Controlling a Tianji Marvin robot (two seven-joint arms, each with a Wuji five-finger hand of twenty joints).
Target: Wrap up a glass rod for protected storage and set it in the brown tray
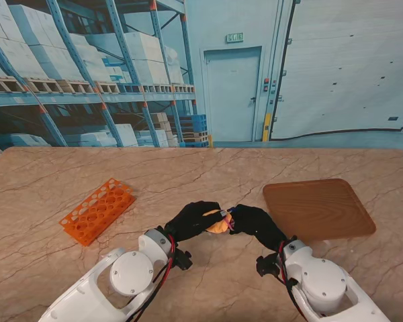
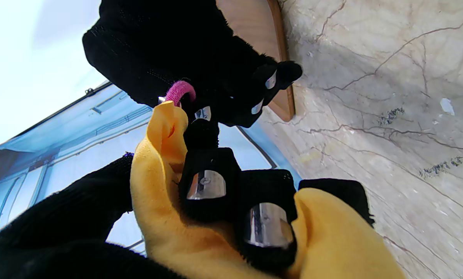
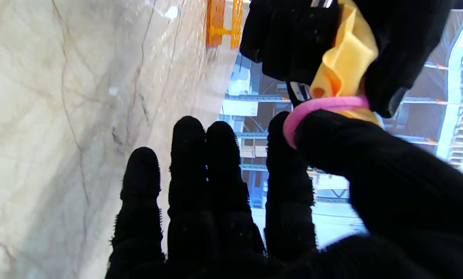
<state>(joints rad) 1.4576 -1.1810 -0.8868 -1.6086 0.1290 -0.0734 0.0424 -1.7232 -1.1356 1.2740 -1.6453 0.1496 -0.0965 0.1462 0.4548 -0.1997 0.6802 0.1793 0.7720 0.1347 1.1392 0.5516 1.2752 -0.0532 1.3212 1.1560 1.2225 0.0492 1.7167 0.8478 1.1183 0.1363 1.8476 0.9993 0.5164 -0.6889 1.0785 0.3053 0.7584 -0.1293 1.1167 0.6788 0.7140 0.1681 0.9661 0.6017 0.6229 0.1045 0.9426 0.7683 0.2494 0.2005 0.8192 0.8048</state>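
Leftmost, orange rack (image 1: pixel 97 210) lies idle, well apart. Left hand (image 1: pixel 191 220) clamps the yellow cloth bundle (image 2: pixel 165 201), glass rod presumably inside, unseen. Right hand (image 1: pixel 254 225) meets it fingertip to fingertip, pink band (image 3: pixel 324 106) stretched over thumb and forefinger at the bundle's end, other fingers straight. Bundle's axis runs hand to hand. Brown tray (image 1: pixel 319 209) sits just right, nearer the right hand. Marble table (image 1: pixel 201 174), warehouse backdrop.

From my stand, one camera looked down over the counter (image 1: pixel 188 168) toward the far wall. Each wrist camera sat very close behind its own fingers, facing the opposite robot hand; all three shared the yellow cloth (image 1: pixel 218 225) (image 2: pixel 157 201) (image 3: pixel 343 58).
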